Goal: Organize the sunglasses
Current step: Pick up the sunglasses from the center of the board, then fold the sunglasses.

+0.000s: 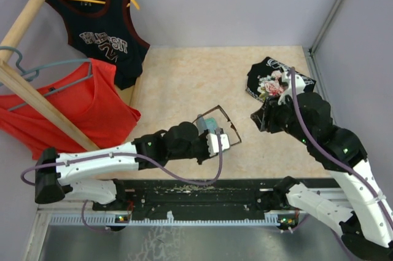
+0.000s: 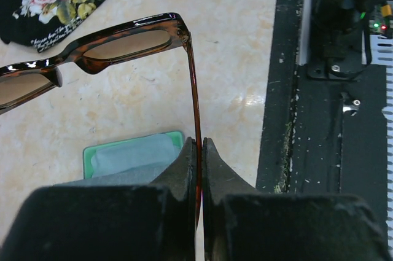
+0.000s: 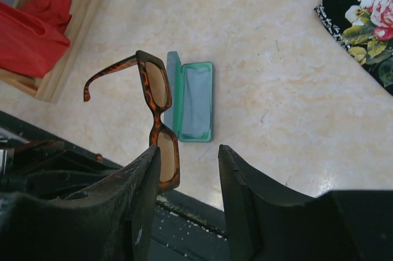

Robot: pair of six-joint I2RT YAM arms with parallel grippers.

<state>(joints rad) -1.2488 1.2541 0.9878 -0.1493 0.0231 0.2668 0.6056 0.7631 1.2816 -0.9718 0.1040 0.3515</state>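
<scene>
OK, L gripper (image 2: 199,144) is pinched tight on one slim temple arm of the sunglasses (image 2: 126,43), fingers pressed together w/ only the arm between them. Sunglasses are held up off the table (image 1: 184,77) at mid-scene, near the front edge, brown tortoise frame, dark rect lenses, both temples unfolded. R gripper (image 3: 187,150) sits just right of them w/ jaws spread and nothing clamped. In the R wrist view one lens shows right beside and behind one finger (image 3: 144,181); can't tell if it touches. Green case (image 3: 198,98) lies open on the table under/beside the glasses, lid tipped up on one long side, pale blue inside. Black floral cloth (image 1: 276,80) lies far right on the table, apart from the case. At the far left a wooden rack (image 1: 37,98) carries a red top (image 1: 92,101) and a black jersey (image 1: 101,34) on hangers.
</scene>
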